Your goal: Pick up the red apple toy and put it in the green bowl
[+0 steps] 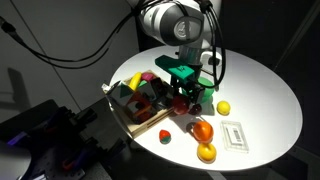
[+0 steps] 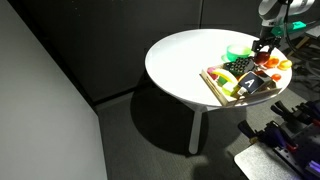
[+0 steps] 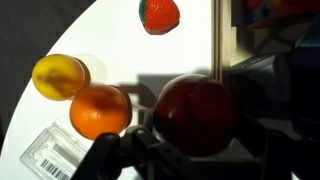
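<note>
Tabletop: red apple toy inside hand

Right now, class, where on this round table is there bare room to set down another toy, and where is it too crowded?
Bare: the wide white stretch of the table between the wooden tray and the opposite rim. Crowded: around the end effector, where red apple toy, orange ball, lemon and label card cluster.
</note>
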### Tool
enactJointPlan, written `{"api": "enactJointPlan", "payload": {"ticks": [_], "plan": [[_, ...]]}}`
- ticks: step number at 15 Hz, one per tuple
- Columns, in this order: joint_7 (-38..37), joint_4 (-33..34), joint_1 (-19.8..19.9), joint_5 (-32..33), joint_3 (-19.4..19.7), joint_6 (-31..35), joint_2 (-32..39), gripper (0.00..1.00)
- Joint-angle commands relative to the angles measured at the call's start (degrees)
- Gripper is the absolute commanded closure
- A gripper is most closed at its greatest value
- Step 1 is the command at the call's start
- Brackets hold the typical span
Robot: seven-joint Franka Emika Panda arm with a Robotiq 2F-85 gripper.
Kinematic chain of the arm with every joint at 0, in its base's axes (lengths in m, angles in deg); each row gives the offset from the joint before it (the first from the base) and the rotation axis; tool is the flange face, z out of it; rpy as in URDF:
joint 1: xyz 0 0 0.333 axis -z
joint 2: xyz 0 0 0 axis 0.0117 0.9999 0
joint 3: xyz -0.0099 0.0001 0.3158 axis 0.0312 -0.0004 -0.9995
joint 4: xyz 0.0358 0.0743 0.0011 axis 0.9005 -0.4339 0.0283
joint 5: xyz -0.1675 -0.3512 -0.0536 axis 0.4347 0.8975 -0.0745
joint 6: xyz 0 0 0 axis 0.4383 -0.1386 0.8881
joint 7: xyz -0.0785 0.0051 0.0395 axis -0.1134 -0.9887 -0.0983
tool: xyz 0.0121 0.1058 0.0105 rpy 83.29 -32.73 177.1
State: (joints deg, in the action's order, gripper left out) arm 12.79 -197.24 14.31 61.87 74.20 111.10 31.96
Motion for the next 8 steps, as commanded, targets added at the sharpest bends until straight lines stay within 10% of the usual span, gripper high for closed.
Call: {"api": "enactJointPlan", "payload": {"ticks": [1,8], "plan": [[-0.8,0.7,-0.3,-0.7,-0.2,-2.5,-2.5,0.43],[-0.3,3.6,-0.1,-2.7,-0.9,-2.8,-3.8,0.43]]}}
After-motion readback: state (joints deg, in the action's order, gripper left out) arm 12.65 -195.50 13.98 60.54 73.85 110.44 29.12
